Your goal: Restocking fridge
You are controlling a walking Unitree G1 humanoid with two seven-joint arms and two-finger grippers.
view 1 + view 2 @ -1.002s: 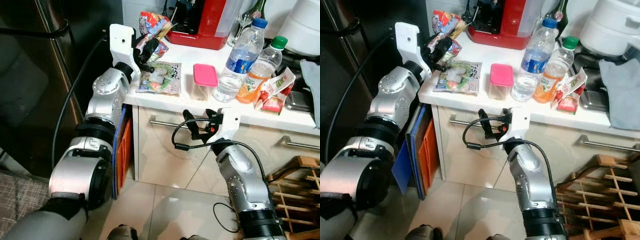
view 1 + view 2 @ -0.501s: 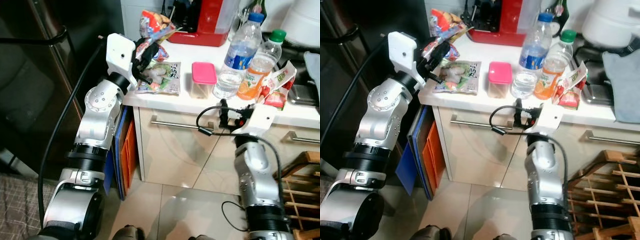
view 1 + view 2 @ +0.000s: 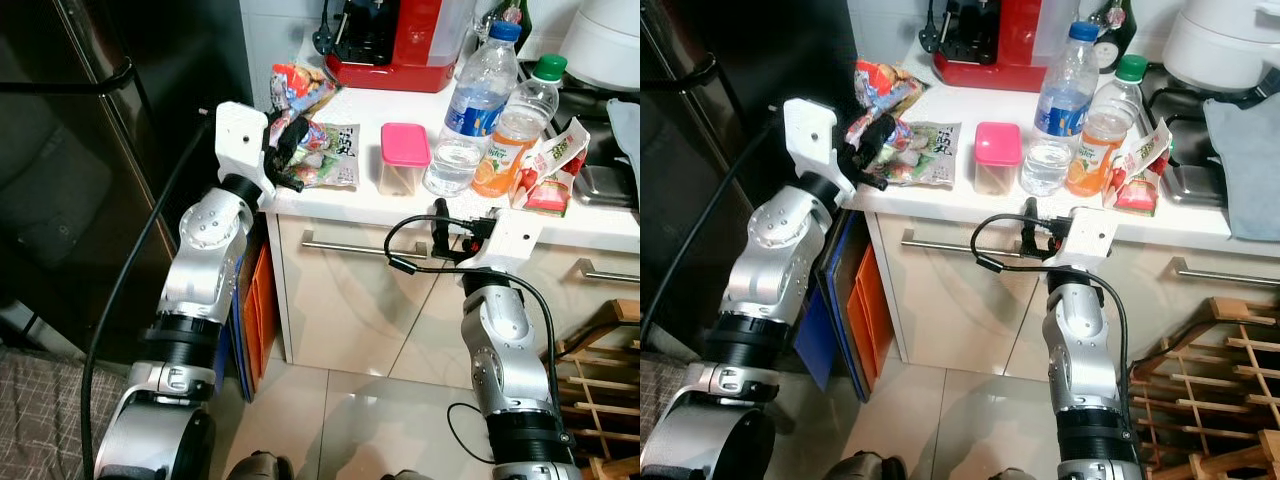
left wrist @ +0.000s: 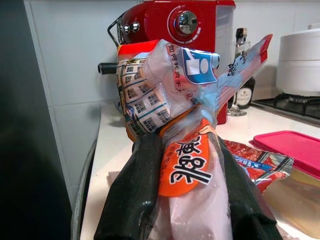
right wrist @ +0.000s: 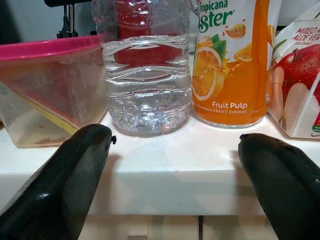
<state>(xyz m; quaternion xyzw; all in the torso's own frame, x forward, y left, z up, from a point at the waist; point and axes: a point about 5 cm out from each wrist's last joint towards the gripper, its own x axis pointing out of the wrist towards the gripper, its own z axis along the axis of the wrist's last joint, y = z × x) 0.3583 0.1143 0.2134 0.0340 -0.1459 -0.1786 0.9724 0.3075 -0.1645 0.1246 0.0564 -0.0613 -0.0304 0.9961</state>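
Left wrist view has it: the left gripper (image 4: 186, 200) is clamped on a clear food packet (image 4: 192, 165) with an orange label, held up off the counter's (image 3: 400, 205) left edge beside the dark fridge (image 3: 60, 150). So the pick looks done, and the next move likely calls for a swing left toward the fridge. The right gripper (image 5: 187, 172) waits spread wide, empty, level with the counter edge facing the water bottle (image 5: 145, 65) and juice bottle (image 5: 232, 60). The packet's lower part is cut off, and the fridge handle is hard to make out.
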